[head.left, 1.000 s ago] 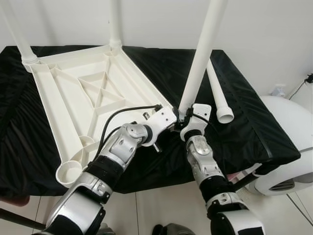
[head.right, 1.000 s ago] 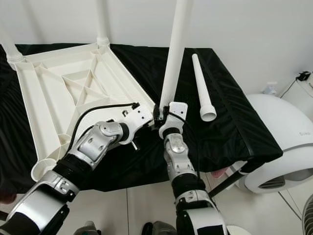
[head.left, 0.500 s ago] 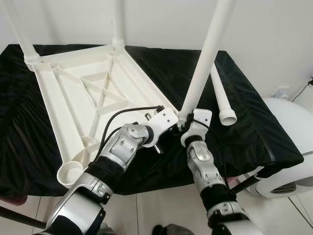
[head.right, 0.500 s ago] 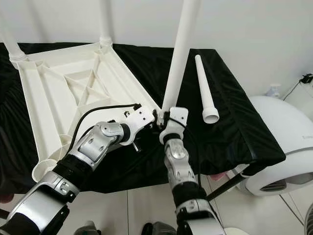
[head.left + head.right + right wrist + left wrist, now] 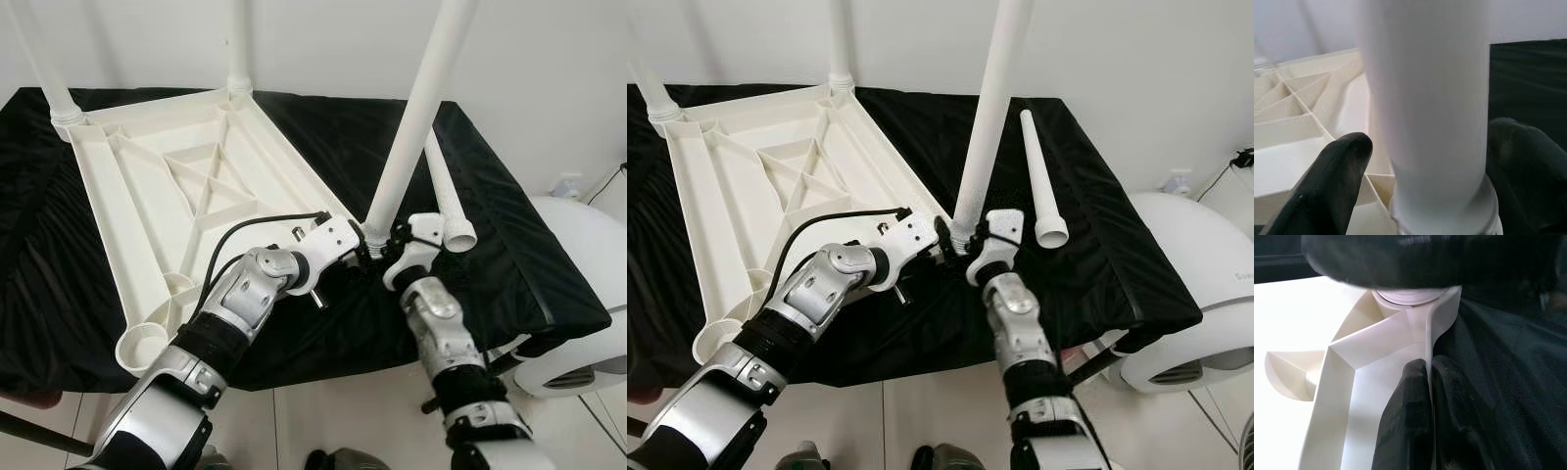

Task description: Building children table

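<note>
The white tabletop lies upside down on the black-draped desk, its ribbed underside up so the corner sockets face the robot. Two legs already stand in the sockets along the desk's far edge. A third leg rises, tilted a little off vertical, from the socket at the tabletop's near right corner, close to the desk's near edge; judging by that lean, it is seated but perhaps not fully home.

The left gripper comes in low from the robot's side, and the left wrist view shows its jaws pressed together on the thin side wall of the tabletop just below that socket. That hold most likely pins the light plastic frame so it cannot slide or lift while the leg is worked.

The right gripper sits at the foot of the third leg, its fingers set apart on either side of the tube with a gap between pad and plastic, so the jaws bracket the leg rather than clamp it. This looks like a regrip or a guiding stance, low down where steering the leg into the socket is easiest.

A fourth leg lies loose on the cloth beside the upright one, wide end toward the desk's near edge, within reach for the open socket at the tabletop's near left corner.
</note>
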{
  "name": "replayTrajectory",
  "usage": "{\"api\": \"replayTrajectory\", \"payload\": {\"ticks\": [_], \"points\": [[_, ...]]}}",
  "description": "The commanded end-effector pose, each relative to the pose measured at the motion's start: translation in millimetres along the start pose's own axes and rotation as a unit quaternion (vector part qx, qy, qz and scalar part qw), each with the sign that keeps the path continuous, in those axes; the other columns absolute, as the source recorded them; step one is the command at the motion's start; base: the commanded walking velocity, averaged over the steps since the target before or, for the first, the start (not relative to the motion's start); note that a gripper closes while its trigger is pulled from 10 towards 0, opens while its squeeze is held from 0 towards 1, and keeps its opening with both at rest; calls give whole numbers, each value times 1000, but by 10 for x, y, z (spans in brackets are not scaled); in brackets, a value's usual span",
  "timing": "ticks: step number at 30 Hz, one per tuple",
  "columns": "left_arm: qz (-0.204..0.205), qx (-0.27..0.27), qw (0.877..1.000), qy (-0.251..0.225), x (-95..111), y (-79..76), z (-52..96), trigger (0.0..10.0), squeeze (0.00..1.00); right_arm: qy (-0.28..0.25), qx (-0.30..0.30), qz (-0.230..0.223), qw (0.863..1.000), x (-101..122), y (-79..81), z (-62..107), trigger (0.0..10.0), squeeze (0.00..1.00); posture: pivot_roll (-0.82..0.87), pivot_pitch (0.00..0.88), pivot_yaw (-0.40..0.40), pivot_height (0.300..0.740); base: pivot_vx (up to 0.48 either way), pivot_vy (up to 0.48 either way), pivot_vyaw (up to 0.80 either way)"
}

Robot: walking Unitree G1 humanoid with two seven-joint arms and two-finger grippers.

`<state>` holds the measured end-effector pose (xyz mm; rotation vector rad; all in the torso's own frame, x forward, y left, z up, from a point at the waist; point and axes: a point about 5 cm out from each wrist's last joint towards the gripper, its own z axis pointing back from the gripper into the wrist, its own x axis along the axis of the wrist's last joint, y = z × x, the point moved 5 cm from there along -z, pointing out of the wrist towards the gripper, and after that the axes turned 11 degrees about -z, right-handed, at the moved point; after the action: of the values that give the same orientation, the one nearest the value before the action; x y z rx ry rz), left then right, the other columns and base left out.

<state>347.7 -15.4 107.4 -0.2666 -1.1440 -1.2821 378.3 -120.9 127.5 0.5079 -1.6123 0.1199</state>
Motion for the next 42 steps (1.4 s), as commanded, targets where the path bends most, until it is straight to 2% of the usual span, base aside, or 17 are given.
{"api": "replayTrajectory", "payload": {"ticks": [1, 2, 4, 5, 7, 10, 26, 27, 28, 29, 30, 31, 40, 41, 42], "points": [[11, -10, 1000, 20, -106, -77, -23, 10000, 0, 19, 12, 10, 1000, -32, -81, 16, 10000, 0, 29, 0, -99, 740, 0, 0, 0], [11, -10, 1000, 20, -106, -77, -23, 10000, 0, 19, 12, 10, 1000, -32, -81, 16, 10000, 0, 29, 0, -99, 740, 0, 0, 0], [10, -9, 1000, 20, -103, -61, -17, 10000, 0, 44, 56, 26, 997, -24, -120, 11, 10000, 0, 26, 0, -94, 740, 0, 0, 0], [10, -9, 1000, 20, -103, -61, -17, 10000, 0, 44, 56, 26, 997, -24, -120, 11, 10000, 0, 26, 0, -94, 740, 0, 0, 0], [10, -8, 1000, 20, -99, -49, -14, 10000, 0, 74, 93, 29, 992, -52, -144, 15, 10000, 0, 24, 0, -90, 740, 0, 0, 0], [9, -7, 1000, 19, -90, -33, -13, 10000, 0, 92, 109, 42, 989, -62, -184, 6, 10000, 0, 27, 4, -84, 740, 0, 0, 0], [8, -5, 1000, 17, -62, 5, 1, 10000, 0, 131, 137, 56, 980, -97, -233, -83, 10000, 0, 35, 13, -78, 740, 0, 0, 0], [8, -6, 1000, 17, -63, -6, -1, 10000, 0, 137, 132, 55, 980, -113, -252, -89, 9412, 0, 35, 13, -78, 740, 0, 0, 0], [8, -6, 1000, 17, -63, -6, -1, 10000, 0, 137, 132, 55, 980, -113, -252, -89, 9412, 0, 35, 13, -78, 740, 0, 0, 0], [8, -7, 1000, 17, -62, -8, -3, 10000, 0, 138, 130, 53, 980, -115, -264, -91, 1569, 0, 36, 14, -78, 740, 0, 0, 0], [9, -7, 1000, 16, -60, -8, -4, 10000, 0, 139, 128, 52, 981, -114, -272, -92, 1569, 0, 36, 14, -79, 740, 0, 0, 0], [9, -7, 1000, 16, -57, -5, -4, 10000, 0, 137, 125, 54, 981, -106, -285, -94, 0, 0, 37, 15, -79, 740, 0, 0, 0], [10, -6, 1000, 15, -49, 0, -4, 10000, 0, 139, 118, 53, 982, -116, -324, -81, 0, 0, 36, 18, -79, 740, 0, 0, 0], [10, -6, 1000, 15, -49, 0, -4, 10000, 0, 138, 115, 53, 982, -119, -334, -76, 2078, 0, 36, 19, -80, 740, 0, 0, 0], [10, -6, 1000, 15, -48, -1, -4, 10000, 0, 137, 111, 52, 983, -122, -344, -73, 9608, 0, 36, 19, -80, 740, 0, 0, 0]]}}
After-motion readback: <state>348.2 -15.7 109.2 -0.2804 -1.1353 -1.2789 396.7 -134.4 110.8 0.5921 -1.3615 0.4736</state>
